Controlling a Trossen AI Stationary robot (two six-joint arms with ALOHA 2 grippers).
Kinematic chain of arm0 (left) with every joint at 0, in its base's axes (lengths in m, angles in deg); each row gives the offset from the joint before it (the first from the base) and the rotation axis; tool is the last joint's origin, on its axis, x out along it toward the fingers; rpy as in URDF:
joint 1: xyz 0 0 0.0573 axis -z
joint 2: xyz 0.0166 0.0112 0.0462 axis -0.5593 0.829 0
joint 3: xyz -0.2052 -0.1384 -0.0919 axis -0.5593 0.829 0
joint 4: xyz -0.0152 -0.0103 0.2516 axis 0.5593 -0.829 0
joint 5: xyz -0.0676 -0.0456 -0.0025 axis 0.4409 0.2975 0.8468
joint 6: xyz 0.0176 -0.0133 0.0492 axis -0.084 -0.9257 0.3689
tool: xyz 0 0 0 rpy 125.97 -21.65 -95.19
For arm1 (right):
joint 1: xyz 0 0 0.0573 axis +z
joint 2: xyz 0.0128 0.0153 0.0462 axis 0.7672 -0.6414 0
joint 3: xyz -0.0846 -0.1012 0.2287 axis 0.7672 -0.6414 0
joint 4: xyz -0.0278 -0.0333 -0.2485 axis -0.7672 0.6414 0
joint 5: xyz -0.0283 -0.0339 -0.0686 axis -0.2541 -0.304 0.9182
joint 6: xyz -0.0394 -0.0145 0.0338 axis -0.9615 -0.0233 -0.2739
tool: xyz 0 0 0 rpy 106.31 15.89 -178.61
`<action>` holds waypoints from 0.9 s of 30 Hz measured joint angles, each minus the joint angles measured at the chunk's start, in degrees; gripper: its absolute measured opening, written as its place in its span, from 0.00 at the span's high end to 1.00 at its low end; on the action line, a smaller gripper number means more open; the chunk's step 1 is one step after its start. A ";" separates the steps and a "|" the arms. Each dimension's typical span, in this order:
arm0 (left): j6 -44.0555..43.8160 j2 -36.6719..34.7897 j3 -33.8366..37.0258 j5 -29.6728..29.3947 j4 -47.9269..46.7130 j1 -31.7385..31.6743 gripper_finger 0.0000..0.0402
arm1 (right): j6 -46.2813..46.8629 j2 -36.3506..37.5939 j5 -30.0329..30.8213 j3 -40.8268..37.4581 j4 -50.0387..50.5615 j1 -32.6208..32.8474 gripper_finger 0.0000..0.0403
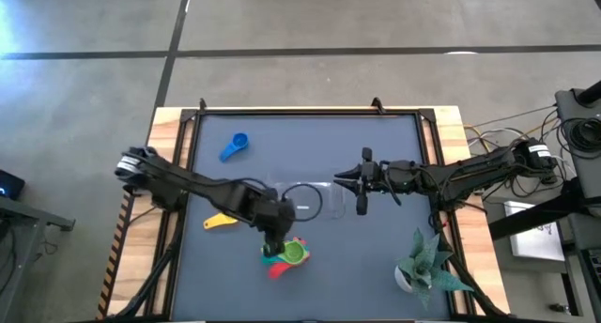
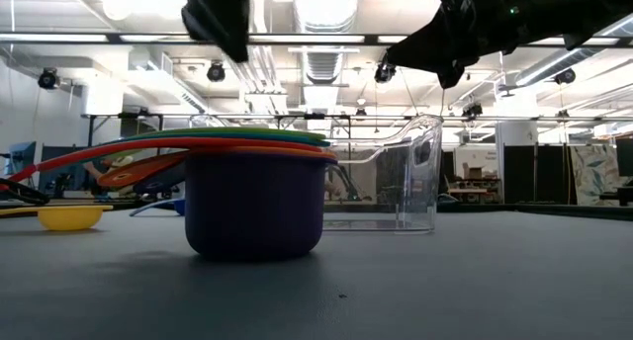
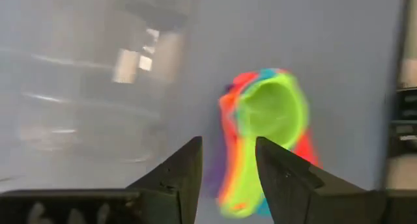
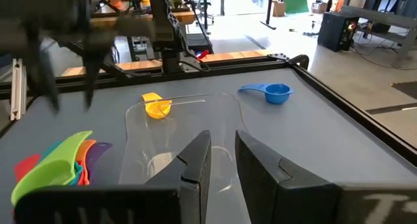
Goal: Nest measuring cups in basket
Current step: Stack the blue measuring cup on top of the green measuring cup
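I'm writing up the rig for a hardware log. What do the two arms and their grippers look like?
Both arms are dark, near-black, jointed links. The left arm enters from the table's left edge, the right arm from its right, trailing loose cables at its base. The left gripper and right gripper each end in two dark, flat, wedge-shaped fingers tapering to blunt tips. No markings are legible.

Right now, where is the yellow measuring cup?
In the high view the yellow cup lies alone on the table's left part, beside the left arm, left of the clear basket and up-left of the nested cup stack.
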 joint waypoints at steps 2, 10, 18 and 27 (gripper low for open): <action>2.83 -3.03 -0.11 -7.10 -4.88 0.13 0.68 | -0.11 0.00 0.00 0.00 0.04 0.00 0.85; 2.07 -21.66 14.11 -26.74 -9.99 -7.67 0.68 | -0.61 0.00 0.02 0.00 0.06 0.00 0.85; 15.39 -32.39 32.40 -12.89 3.48 -27.41 0.68 | -0.54 0.02 0.44 -0.02 -0.72 -0.02 0.85; 25.33 -30.87 40.49 -5.42 14.05 -47.73 0.67 | -0.61 0.02 0.46 -0.02 -0.28 -0.02 0.85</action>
